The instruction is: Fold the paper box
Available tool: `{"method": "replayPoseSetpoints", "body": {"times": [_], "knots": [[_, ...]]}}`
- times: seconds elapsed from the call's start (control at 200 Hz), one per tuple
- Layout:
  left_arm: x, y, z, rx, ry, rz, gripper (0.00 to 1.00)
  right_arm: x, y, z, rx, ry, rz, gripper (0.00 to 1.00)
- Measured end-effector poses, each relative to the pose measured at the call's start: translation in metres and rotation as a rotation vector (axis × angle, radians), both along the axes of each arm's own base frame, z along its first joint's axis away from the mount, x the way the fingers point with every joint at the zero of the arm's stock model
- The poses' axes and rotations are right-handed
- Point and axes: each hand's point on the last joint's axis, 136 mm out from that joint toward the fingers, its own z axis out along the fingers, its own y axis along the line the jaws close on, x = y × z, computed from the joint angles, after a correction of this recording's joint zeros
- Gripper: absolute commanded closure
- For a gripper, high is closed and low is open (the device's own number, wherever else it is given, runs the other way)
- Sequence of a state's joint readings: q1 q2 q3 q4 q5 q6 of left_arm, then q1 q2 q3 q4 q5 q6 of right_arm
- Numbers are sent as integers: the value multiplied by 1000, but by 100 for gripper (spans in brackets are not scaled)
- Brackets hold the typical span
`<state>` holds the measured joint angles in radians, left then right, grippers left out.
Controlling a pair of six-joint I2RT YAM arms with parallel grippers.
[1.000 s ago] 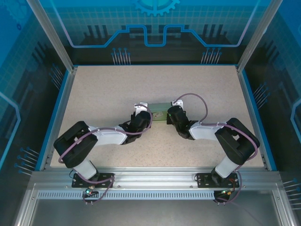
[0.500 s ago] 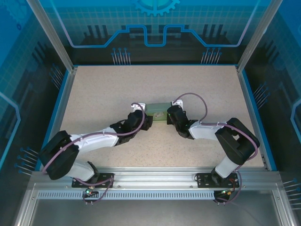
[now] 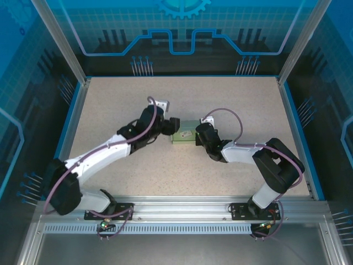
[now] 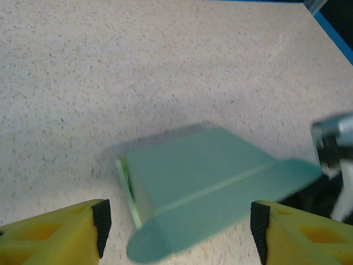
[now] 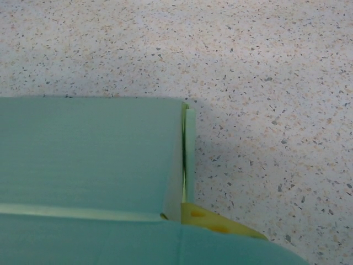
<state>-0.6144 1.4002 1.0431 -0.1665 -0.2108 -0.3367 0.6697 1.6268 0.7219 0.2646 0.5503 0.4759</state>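
Your left gripper (image 4: pixel 177 223) hangs with jaws spread, holding nothing, just short of the paper box (image 4: pixel 193 171) lying mid-way across the table (image 3: pixel 110 105). Beyond it, your right gripper (image 3: pixel 197 134) pinches the box's open lid. Closing that lid looks to be the step in hand; next, the rounded flap needs a square tuck.

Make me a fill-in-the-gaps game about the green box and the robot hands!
The paper box is pale ___ in colour.
The left gripper has ___ fingers with dark pads.
The left gripper's jaws stand ___, holding nothing.
The right gripper is ___ on the box's flap.
Missing words: green; yellow; open; shut.
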Motion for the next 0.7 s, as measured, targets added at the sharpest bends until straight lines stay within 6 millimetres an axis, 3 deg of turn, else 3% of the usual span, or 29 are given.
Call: {"method": "replayPoseSetpoints", "body": {"times": [0.14,0.31,0.535,0.7], "knots": [[35,-4,-11,27,76,-2,30,0,0,0,-10,0,6,97],[60,-16,-44,120,170,-43,31,0,0,0,-21,-1,15,96],[59,-19,-92,215,288,-96,33,1,0,1,-27,-3,20,94],[56,-17,-100,243,306,-113,33,1,0,1,-32,-3,24,92]]}}
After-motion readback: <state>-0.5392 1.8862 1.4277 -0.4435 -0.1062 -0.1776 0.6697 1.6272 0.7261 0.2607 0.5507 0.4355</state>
